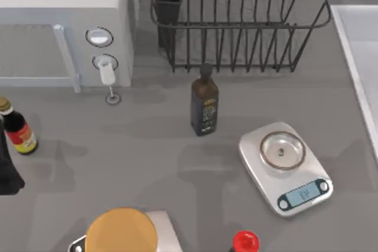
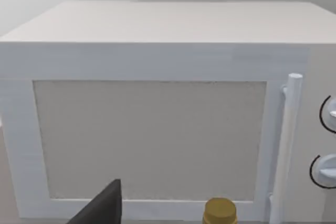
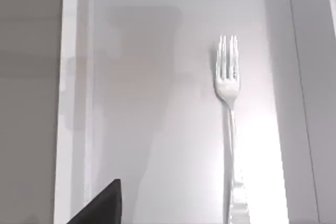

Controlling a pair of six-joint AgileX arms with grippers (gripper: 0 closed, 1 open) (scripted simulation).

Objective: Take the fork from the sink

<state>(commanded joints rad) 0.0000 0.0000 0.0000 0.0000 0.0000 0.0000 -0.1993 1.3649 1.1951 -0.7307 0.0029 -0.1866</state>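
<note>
Polished steel, the fork [image 3: 229, 129] lies flat inside the sink [image 3: 157, 103]: light, rigid, slippery; best pinched across its thin handle. Whether either arm's jaws are released, I cannot tell.

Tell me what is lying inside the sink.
The right wrist view shows the fork lying flat on the sink floor, tines away from the camera. The end of its handle runs out of frame. Nothing else is visible in the stretch of basin shown.

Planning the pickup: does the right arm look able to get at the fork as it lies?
Probably yes. The fork lies flat and alone on the sink floor beneath the right wrist camera, with nothing over it or beside it.
</note>
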